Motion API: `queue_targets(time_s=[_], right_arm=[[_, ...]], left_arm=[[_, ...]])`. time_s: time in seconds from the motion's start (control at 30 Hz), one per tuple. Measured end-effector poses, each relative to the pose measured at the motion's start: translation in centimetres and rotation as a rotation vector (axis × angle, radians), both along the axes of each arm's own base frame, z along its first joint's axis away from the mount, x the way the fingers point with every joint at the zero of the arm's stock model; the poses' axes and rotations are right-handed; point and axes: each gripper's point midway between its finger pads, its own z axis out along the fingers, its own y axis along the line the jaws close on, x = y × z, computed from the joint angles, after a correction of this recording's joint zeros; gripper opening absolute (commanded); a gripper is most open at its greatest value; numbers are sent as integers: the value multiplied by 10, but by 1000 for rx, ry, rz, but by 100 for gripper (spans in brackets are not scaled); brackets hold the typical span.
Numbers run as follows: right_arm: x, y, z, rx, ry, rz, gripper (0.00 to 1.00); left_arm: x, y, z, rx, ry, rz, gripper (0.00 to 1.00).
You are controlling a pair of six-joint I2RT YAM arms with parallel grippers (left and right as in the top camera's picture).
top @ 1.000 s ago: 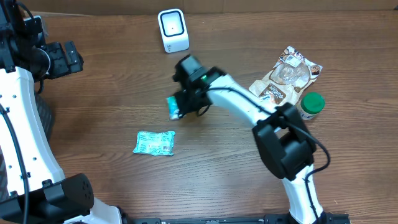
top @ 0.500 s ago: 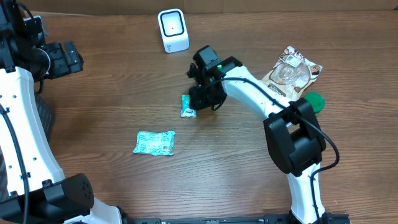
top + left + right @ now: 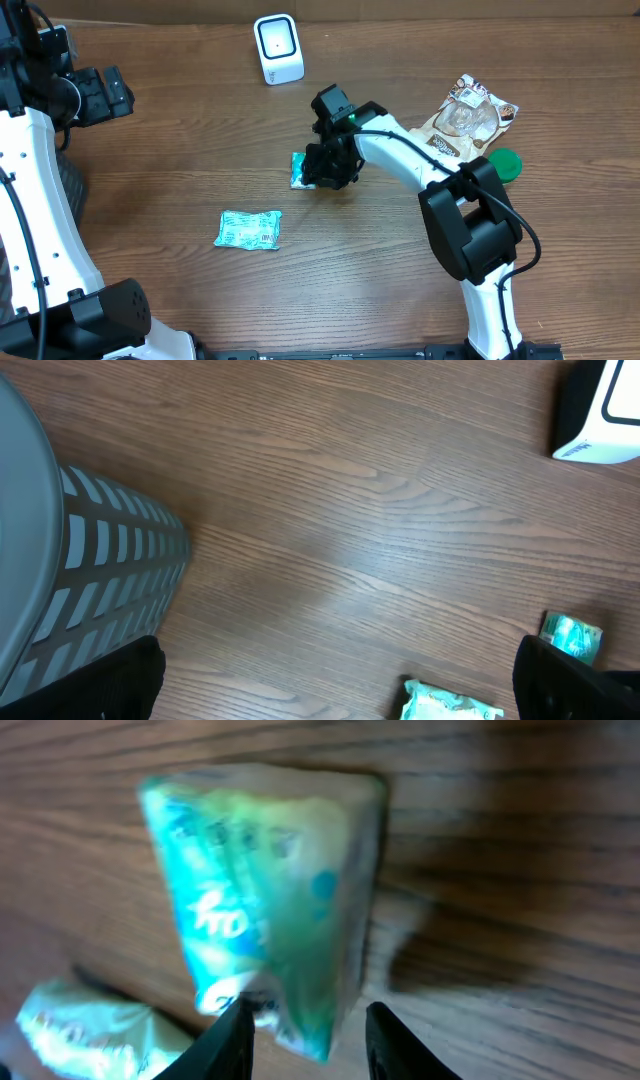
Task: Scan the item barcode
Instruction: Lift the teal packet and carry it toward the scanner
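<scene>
Currently the right gripper (image 3: pixel 305 1042) sits low over the small teal packet (image 3: pixel 299 170). Its jaws are parted and not clamped: the wrist view shows a sliver of table between one fingertip and the packet edge. The packet lies flat on the table (image 3: pixel 180 170), loose, well apart from the scanner (image 3: pixel 278 48) at the far edge. The left gripper (image 3: pixel 100 95) is spread wide at the far left, holding nothing.

Risks, as I judge them:
- The film looks slick, so a pinch on just the near end could let the packet slide out or fold on the lift.
- I can't see a barcode on the upward face. If it is underneath, the packet needs turning, and a weak grip could drop it.
- The wrist view is blurred, so the alignment is hard to confirm, and a closing finger may only shove the packet along the wood.
- A second teal packet (image 3: pixel 248 229) lies near and could be mistaken for the target.

Materials:
- Small packet: glossy teal-and-white plastic film, soft pillow shape, flat sealed ends.
- Second packet: similar film, wider and flatter.
- Scanner: white hard plastic, rounded block with a dark window.
- Table: brown wood grain, matte.
- Snack bag (image 3: pixel 462 122): crinkly and printed, with a clear patch.
- Green-lidded jar (image 3: pixel 504 162): beside the bag, with a smooth round cap.
</scene>
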Motion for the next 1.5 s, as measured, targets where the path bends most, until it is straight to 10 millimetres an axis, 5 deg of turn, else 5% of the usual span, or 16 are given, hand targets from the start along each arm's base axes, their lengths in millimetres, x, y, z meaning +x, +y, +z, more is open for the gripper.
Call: queue_targets(time_s=[0.27, 0.6, 0.8, 1.0, 1.1, 1.5], right_arm=[[5, 2, -5, 8, -26, -81, 4], [-3, 7, 4, 112, 19, -7, 4], [3, 8, 67, 454, 50, 74, 4], [17, -23, 167, 827, -8, 103, 4], [20, -39, 198, 983, -11, 122, 4], [21, -58, 224, 1132, 10, 132, 4]], left_arm=[[0, 0, 0, 0, 0, 0, 100], [0, 0, 0, 0, 0, 0, 100], [0, 0, 0, 0, 0, 0, 100], [0, 0, 0, 0, 0, 0, 99], [0, 0, 0, 0, 0, 0, 99], [0, 0, 0, 0, 0, 0, 100]])
